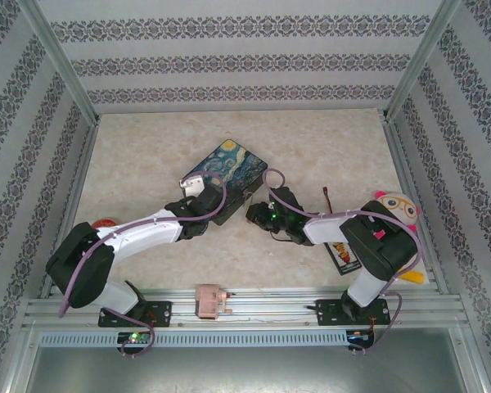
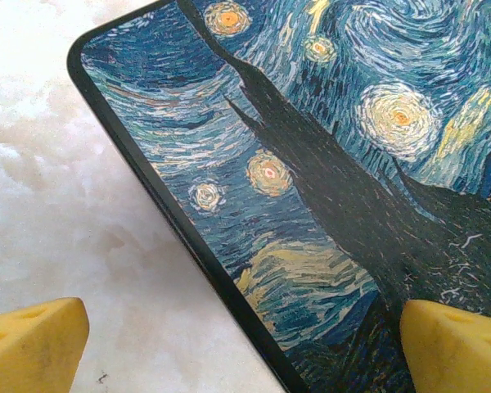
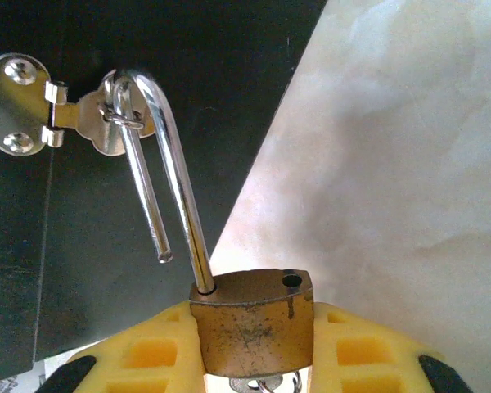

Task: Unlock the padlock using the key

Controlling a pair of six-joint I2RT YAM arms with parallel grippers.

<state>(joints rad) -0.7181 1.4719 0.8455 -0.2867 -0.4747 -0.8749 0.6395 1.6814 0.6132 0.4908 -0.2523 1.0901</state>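
So, we count one padlock (image 3: 254, 323), one box (image 3: 229, 82), one hasp (image 3: 33, 106) and two claws. The padlock's brass body sits right between the yellow fingers (image 3: 147, 356) of the right claw (image 3: 254, 352), which is clenched on it from both sides. Its silver shackle (image 3: 176, 164) stands open: one leg runs into the body, while the other ends free beside it, clear of its hole. The bend of the shackle is hooked through the loop of the hasp on the dark side of the box. Under the body, at the frame's lower edge, a scrap of silver metal (image 3: 254, 385) and a small ring show, too cropped for us to name.

The box, its lid painted with a starry night, lies near the middle of the desk (image 1: 147, 155). The left claw (image 2: 245, 344) hovers over the lid's edge, released, with its two fingertips (image 2: 33, 344) spread wide, one above the desk and one above the lid.

Toward the right edge of the desk we see one stuffed toy with glasses (image 1: 397, 211) and one small card (image 1: 344, 255); at the left edge, one red thing (image 1: 105, 222). One pinkish part (image 1: 211, 301) sits on the metal rail (image 1: 270, 307) along the near edge. The desk top is pale and marbled, and walls (image 1: 229, 49) with dark patterned stripes close it in on three sides.
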